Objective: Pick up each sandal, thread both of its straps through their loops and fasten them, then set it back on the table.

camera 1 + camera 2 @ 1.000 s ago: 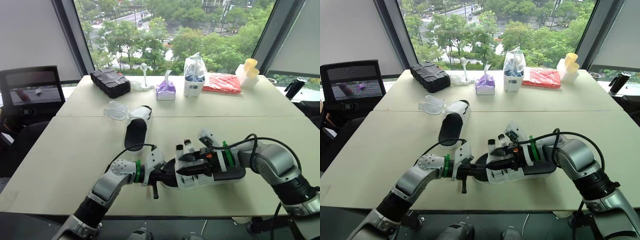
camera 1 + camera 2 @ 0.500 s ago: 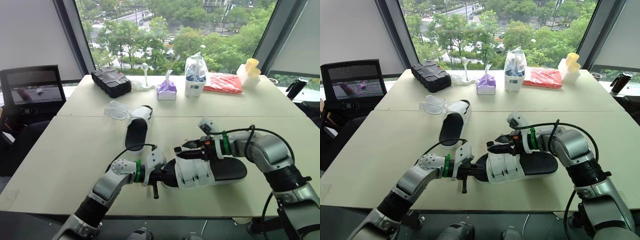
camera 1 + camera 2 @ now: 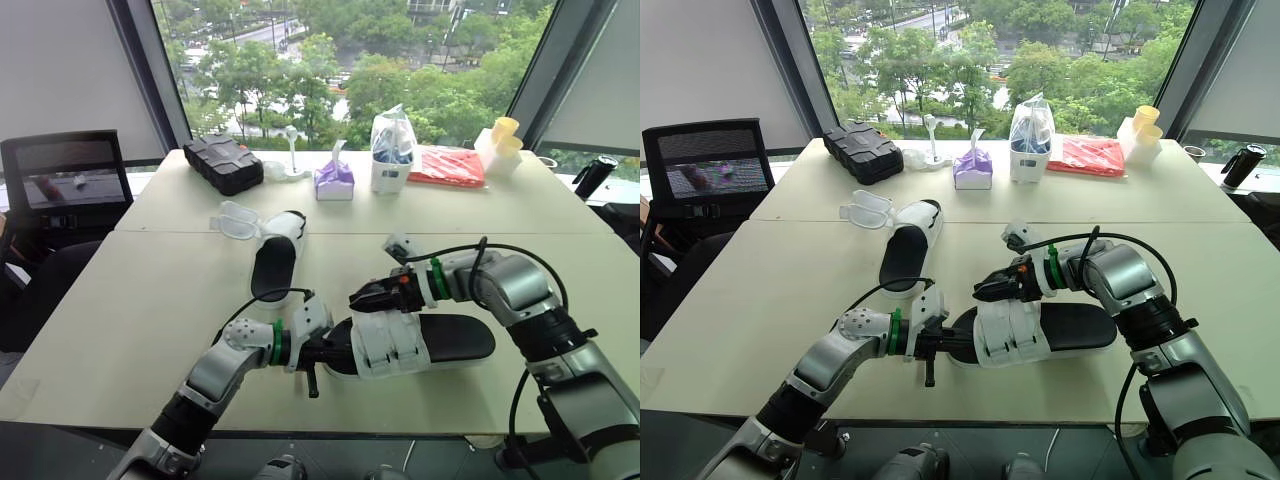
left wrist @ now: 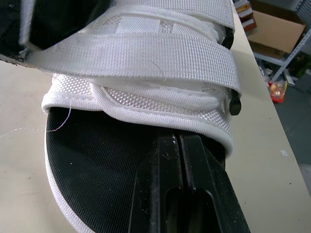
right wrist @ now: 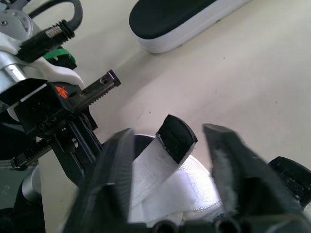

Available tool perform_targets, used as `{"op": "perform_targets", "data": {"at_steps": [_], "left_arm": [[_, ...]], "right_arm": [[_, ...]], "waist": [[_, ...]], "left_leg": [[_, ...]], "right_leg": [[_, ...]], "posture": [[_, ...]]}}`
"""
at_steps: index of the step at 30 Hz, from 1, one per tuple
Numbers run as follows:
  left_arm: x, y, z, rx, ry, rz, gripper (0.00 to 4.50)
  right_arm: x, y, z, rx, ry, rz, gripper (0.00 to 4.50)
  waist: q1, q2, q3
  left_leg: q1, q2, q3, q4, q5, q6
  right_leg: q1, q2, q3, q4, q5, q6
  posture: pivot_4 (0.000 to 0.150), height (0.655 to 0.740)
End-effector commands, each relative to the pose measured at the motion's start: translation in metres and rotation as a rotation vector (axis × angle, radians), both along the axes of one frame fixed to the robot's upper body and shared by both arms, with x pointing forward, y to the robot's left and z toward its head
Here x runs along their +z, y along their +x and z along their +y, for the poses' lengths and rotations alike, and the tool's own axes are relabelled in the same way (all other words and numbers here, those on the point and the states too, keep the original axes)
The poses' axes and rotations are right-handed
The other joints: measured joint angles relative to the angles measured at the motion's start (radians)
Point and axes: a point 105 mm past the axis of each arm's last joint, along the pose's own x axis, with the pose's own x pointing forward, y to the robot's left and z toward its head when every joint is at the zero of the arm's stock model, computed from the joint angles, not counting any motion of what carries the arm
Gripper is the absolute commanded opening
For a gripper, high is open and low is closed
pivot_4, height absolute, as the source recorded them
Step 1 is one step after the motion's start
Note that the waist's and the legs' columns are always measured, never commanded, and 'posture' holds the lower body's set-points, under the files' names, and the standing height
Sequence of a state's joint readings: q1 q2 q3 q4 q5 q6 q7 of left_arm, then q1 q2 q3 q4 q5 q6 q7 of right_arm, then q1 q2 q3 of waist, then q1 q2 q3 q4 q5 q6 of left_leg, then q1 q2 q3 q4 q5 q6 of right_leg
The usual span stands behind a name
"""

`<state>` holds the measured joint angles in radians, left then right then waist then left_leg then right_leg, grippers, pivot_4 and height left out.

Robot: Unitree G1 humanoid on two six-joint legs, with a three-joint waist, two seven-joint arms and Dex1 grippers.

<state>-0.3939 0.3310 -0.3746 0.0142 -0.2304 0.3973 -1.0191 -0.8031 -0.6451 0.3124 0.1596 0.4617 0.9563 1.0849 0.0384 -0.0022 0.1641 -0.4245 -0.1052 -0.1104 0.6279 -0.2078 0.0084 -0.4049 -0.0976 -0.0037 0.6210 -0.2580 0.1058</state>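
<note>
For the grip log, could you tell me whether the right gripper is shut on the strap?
No, the right wrist view shows the right gripper with its fingers apart and the strap end between them.

Second sandal (image 3: 272, 265) crowds left — table (image 3: 590, 250) open rightward.

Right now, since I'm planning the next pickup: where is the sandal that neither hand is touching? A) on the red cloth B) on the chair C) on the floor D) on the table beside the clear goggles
D: the untouched sandal lies flat on the table, right beside the goggles.
</note>
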Motion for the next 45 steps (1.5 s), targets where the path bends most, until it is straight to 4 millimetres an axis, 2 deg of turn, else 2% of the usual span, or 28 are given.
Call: {"op": "perform_targets", "data": {"at_steps": [1, 5, 8, 12, 15, 18, 21, 32, 42, 45], "left_arm": [[-0.019, -0.001, 0.005, 0.047, 0.054, 0.051, 0.0], [-0.019, -0.001, 0.005, 0.048, 0.053, 0.052, 0.0], [-0.019, -0.001, 0.005, 0.047, 0.054, 0.053, 0.0], [-0.02, -0.005, 0.004, 0.018, 0.066, 0.068, 0.0], [-0.021, -0.007, 0.004, 0.001, 0.074, 0.065, 0.0], [-0.019, -0.007, 0.003, -0.009, 0.076, 0.056, 0.0], [-0.019, -0.008, 0.002, -0.018, 0.077, 0.059, 0.0], [-0.017, -0.01, 0.002, -0.028, 0.083, 0.051, 0.0], [-0.015, -0.009, 0.002, -0.009, 0.078, 0.054, 0.0], [-0.015, -0.009, 0.002, -0.002, 0.076, 0.055, 0.0]], "right_arm": [[0.012, 0.001, 0.008, 0.049, 0.004, -0.044, 0.12], [0.015, 0.0, 0.011, 0.07, 0.003, -0.055, 0.05], [0.034, -0.002, 0.01, 0.093, 0.042, -0.088, 0.05], [0.076, -0.016, 0.011, 0.154, 0.134, -0.142, 0.05], [0.087, -0.023, 0.012, 0.172, 0.155, -0.172, 0.05], [0.09, -0.022, 0.012, 0.163, 0.15, -0.196, 0.05], [0.086, -0.014, 0.01, 0.128, 0.137, -0.206, 0.05], [0.045, 0.016, 0.003, 0.049, 0.02, -0.213, 0.05], [0.026, 0.025, 0.007, 0.065, -0.019, -0.186, 0.05], [0.01, 0.03, 0.002, 0.063, -0.103, -0.196, 0.05]], "waist": [[0.0, 0.0, 0.0], [0.0, 0.0, 0.0], [0.0, 0.0, 0.0], [0.0, 0.0, 0.0], [-0.001, 0.0, 0.0], [-0.006, 0.0, 0.0], [-0.01, 0.0, 0.0], [-0.029, 0.0, 0.0], [-0.029, 0.0, 0.0], [-0.029, 0.0, 0.0]], "left_leg": [[0.0, 0.0, 0.0, 0.0, 0.0, 0.0], [0.0, 0.0, 0.0, 0.0, 0.0, 0.0], [0.0, 0.0, 0.0, 0.0, 0.0, 0.0], [-0.001, 0.0, 0.0, 0.0, 0.0, 0.0], [-0.001, 0.0, 0.0, 0.0, 0.0, 0.0], [-0.001, 0.0, 0.0, -0.001, 0.0, 0.0], [-0.002, 0.0, 0.0, -0.001, 0.0, 0.0], [-0.001, 0.0, 0.0, -0.001, 0.002, 0.0], [-0.001, 0.0, 0.0, -0.001, 0.002, 0.0], [-0.001, 0.0, 0.0, -0.001, 0.002, 0.0]], "right_leg": [[0.0, 0.0, 0.0, 0.0, 0.0, 0.0], [0.0, 0.0, 0.0, 0.0, 0.0, 0.0], [0.0, 0.0, 0.0, 0.0, 0.0, 0.0], [-0.001, 0.0, 0.0, 0.0, 0.0, 0.001], [-0.001, 0.0, 0.0, 0.0, 0.0, 0.001], [-0.001, 0.0, 0.0, 0.001, 0.0, 0.0], [-0.001, 0.0, 0.001, 0.004, 0.0, 0.0], [-0.002, 0.0, 0.001, 0.008, 0.0, 0.001], [-0.003, 0.0, 0.001, 0.009, 0.0, 0.001], [-0.003, 0.001, 0.001, 0.009, 0.0, 0.001]], "posture": [[0.15, 0.74], [0.15, 0.74], [0.15, 0.74], [0.15, 0.74], [0.15, 0.74], [0.15, 0.74], [0.15, 0.74], [0.15, 0.74], [0.15, 0.74], [0.15, 0.74]]}}
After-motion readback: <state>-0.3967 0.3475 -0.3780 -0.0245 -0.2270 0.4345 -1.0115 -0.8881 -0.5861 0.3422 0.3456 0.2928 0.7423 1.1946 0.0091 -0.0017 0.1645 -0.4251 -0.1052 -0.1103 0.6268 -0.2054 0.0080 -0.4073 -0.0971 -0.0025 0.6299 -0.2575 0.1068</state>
